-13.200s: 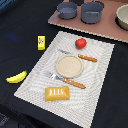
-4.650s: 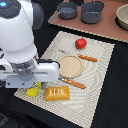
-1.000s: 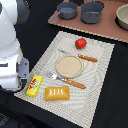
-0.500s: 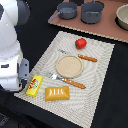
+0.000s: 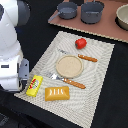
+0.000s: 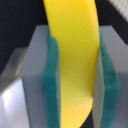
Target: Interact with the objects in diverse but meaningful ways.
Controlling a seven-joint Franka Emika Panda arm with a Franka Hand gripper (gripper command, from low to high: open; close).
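The wrist view is filled by the yellow banana (image 6: 75, 45), which stands between the green pads (image 6: 52, 80) of my gripper (image 6: 77, 75); the gripper is shut on it. In the exterior view the white arm (image 5: 12, 50) covers the gripper and the banana at the exterior view's left. The small yellow box (image 5: 34, 85) lies on the striped placemat's (image 5: 100, 80) near left corner. Beside it rests the orange ridged block (image 5: 57, 93). The red tomato-like fruit (image 5: 80, 43) sits at the mat's far side.
A round tan plate (image 5: 68, 65) sits mid-mat between an orange-handled fork (image 5: 70, 81) and knife (image 5: 82, 57). Grey pots (image 5: 80, 10) stand on a brown board (image 5: 107, 30) at the back. A black table surrounds the mat.
The banana is still on the black table and the box now lies on the mat's corner. The arm reached down to the left. The gripper closed on the banana in the last second.
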